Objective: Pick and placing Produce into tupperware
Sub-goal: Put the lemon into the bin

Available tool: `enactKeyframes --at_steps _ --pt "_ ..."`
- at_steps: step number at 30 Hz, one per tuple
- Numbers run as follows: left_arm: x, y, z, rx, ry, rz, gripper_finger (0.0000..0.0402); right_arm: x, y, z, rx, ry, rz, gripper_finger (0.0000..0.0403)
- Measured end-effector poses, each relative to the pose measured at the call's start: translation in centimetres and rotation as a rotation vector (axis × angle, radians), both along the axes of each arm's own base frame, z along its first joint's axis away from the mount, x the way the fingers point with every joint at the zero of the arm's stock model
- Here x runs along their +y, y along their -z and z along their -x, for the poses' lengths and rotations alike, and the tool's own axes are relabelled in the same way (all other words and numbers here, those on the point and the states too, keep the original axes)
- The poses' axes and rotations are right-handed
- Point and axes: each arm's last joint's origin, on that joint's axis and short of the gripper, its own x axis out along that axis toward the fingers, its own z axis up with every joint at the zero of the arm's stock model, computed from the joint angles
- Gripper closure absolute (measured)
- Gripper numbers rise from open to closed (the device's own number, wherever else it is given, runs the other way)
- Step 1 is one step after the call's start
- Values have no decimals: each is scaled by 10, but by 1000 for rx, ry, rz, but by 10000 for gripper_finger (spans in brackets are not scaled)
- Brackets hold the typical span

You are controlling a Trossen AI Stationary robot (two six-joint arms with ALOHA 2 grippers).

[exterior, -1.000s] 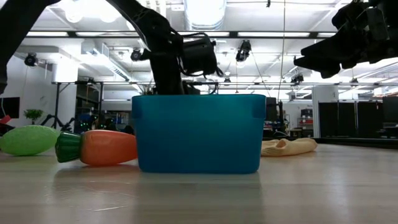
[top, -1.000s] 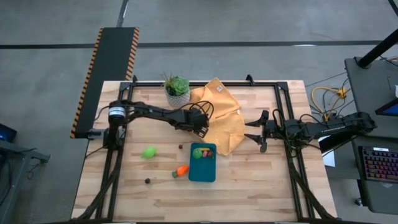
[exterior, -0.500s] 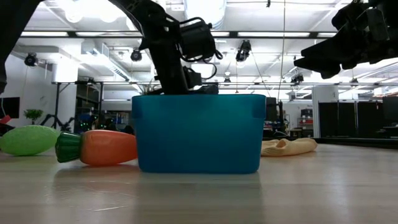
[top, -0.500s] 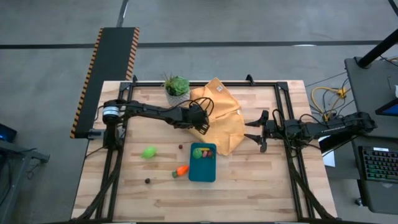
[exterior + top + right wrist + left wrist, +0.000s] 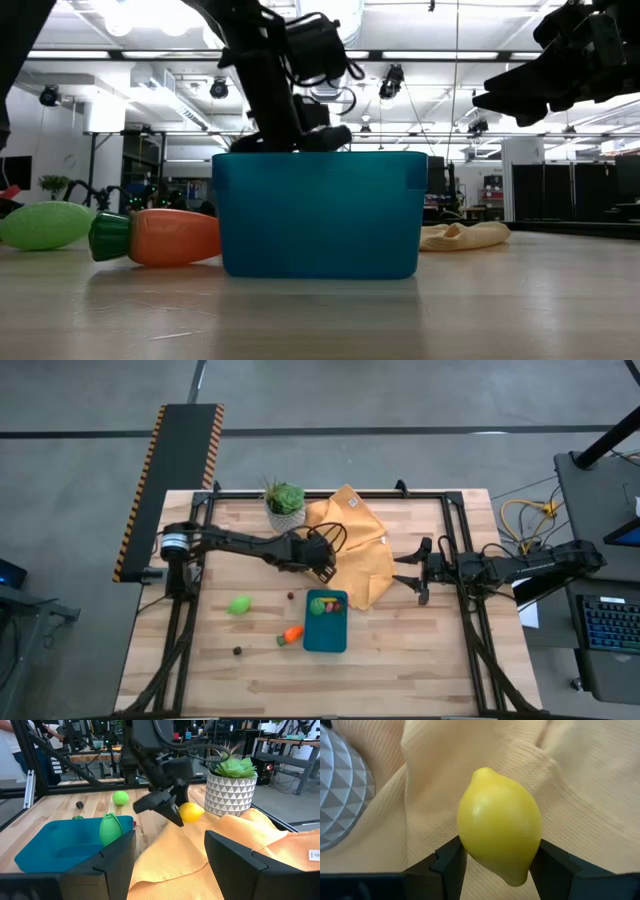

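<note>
left gripper point(image 5: 497, 865) clamps lemon point(image 5: 499, 845) over cloth point(image 5: 360, 555), near tub point(image 5: 326, 622) | right gripper point(image 5: 412, 571) empty, fingers apart, beside cloth | risk: round lemon slips from fingers, or drops outside tub rim

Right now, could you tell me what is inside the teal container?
The teal container shows lime green and red produce at its far end; anything lying beneath those pieces is covered.
</note>
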Motion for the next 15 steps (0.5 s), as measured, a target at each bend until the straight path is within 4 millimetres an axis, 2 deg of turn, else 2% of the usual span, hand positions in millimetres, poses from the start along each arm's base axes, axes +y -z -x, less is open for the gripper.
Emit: enactKeyframes --at_steps 8,15 --pt "-25 -19 3 -23 117 -47 226 0 0 0 0 0 0 175" --pt "-56 -39 8 -65 255 -71 226 0 0 0 0 0 0 175"
